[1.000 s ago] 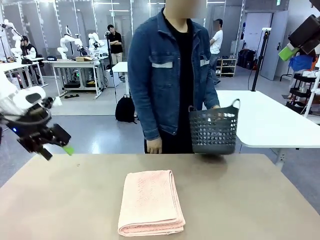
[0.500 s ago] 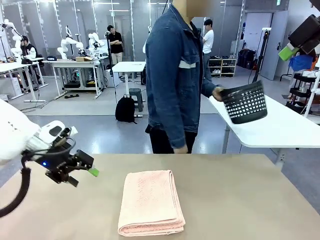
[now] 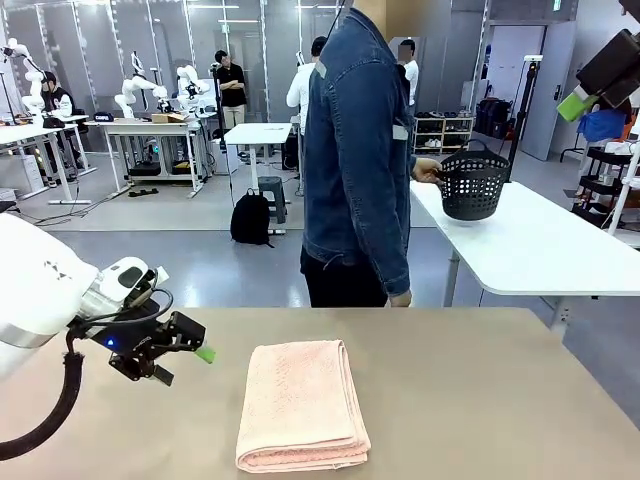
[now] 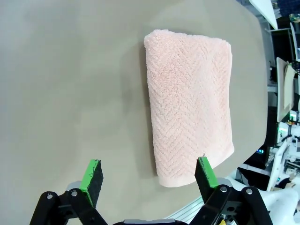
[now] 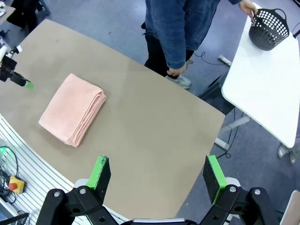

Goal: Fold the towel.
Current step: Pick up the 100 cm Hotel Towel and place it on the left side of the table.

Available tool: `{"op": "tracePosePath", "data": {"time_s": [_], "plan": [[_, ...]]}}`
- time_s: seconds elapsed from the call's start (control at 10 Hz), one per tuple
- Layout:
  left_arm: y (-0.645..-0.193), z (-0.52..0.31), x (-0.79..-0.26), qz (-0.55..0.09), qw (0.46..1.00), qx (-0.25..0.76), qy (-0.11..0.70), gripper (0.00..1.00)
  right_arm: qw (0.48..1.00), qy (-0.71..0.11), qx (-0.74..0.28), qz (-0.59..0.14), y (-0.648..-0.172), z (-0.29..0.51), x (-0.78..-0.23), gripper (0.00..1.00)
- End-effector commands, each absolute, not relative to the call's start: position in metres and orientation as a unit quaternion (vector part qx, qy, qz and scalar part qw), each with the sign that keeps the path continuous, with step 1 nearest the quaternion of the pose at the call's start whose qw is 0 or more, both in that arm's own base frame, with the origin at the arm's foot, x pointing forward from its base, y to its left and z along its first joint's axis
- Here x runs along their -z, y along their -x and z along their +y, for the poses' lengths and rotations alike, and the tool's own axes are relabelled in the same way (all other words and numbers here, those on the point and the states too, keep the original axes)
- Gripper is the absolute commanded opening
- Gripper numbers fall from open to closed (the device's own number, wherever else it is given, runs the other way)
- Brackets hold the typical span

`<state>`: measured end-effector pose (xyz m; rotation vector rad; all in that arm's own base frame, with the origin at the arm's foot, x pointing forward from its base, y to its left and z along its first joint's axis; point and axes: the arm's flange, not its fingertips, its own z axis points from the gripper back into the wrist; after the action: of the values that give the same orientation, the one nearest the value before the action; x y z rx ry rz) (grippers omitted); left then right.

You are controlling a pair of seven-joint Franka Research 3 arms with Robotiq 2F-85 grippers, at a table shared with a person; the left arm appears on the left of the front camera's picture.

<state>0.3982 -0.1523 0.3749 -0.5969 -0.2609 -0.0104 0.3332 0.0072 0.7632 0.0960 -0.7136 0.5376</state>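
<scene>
The salmon-pink towel lies folded into a narrow rectangle on the tan table, near its front edge and slightly left of centre. Its herringbone weave shows in the left wrist view, and it appears small in the right wrist view. My left gripper hovers just left of the towel, low over the table, open with nothing between its fingers. High at the right, my right gripper is raised well above the table and stands open and empty.
A person in a denim jacket stands at the table's far edge, turned sideways, one hand on a dark perforated basket set on a white side table at the right. Bare tabletop lies right of the towel.
My left gripper has swung right and down, closer to the towel. The person has turned away and carried the basket from the tan table's far edge onto the white table.
</scene>
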Motion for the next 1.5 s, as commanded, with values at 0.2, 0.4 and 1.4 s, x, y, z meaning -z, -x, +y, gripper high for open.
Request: {"op": "tracePosePath", "data": {"time_s": [0.2,0.4,1.4], "plan": [[-0.399,-0.151,-0.375,-0.128,0.947,0.004,0.293,1.00,0.902,-0.046,-0.255,-0.345,-0.333,0.007,-0.763,1.00],[-0.419,-0.160,-0.358,-0.110,0.937,0.051,0.328,1.00,0.902,-0.046,-0.255,-0.345,-0.333,0.007,-0.763,1.00],[-0.434,-0.196,-0.273,-0.100,0.890,0.029,0.444,1.00,0.902,-0.046,-0.255,-0.345,-0.333,0.007,-0.763,1.00]]}}
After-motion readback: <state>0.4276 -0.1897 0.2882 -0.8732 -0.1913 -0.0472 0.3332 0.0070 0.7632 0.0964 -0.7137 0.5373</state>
